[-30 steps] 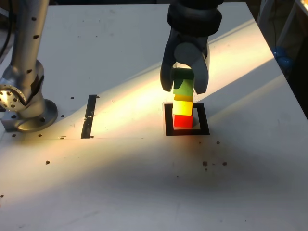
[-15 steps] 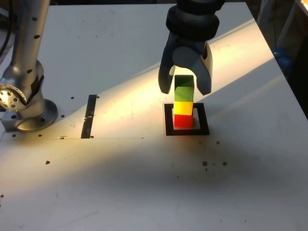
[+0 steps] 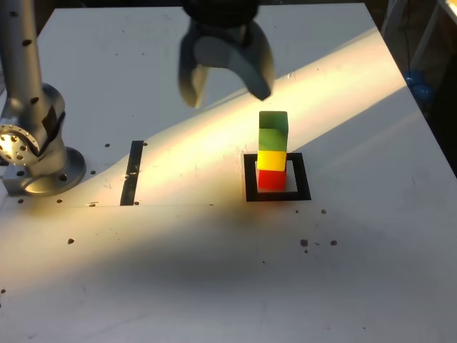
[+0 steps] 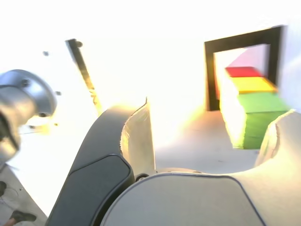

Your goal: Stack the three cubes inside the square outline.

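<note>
With all three cubes stacked inside the square outline (image 3: 304,177), the task looks done.
Green (image 3: 273,131) tops yellow (image 3: 271,161) over red (image 3: 271,179); the gripper (image 3: 230,95) stands clear, jaws apart and empty.

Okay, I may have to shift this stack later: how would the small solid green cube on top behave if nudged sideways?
The small green cube looks stiff, its edges straight and faces flat. Flat-sided, it would probably slide rather than roll. Perched above the yellow cube and red cube, it might topple off if pushed far.
</note>
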You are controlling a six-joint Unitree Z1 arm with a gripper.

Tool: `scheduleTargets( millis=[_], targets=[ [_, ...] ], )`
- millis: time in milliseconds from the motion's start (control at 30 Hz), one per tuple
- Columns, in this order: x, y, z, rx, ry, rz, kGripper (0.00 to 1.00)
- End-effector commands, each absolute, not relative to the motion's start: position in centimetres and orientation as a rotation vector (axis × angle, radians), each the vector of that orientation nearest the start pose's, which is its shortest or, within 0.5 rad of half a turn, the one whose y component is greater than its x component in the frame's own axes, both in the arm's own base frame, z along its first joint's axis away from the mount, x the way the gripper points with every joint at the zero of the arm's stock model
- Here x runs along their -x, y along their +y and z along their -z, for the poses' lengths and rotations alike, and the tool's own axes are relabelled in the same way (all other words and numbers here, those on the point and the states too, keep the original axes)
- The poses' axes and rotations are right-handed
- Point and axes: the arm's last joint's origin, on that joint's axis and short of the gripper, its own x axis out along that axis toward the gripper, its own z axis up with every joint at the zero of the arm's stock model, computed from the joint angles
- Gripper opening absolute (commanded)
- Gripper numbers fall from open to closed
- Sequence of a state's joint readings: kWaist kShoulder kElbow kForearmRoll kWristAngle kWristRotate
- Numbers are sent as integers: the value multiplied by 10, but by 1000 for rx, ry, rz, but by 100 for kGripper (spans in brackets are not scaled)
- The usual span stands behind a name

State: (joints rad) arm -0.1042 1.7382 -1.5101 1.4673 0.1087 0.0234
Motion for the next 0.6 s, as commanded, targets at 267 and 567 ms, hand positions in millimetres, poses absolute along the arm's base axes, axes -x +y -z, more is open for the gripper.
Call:
scheduleTargets(
  millis=[267, 567],
  targets=[
    [-206, -16, -292, -181, 1766, 7, 100],
    [-175, -15, -243, -150, 1808, 30, 99]
  ],
)
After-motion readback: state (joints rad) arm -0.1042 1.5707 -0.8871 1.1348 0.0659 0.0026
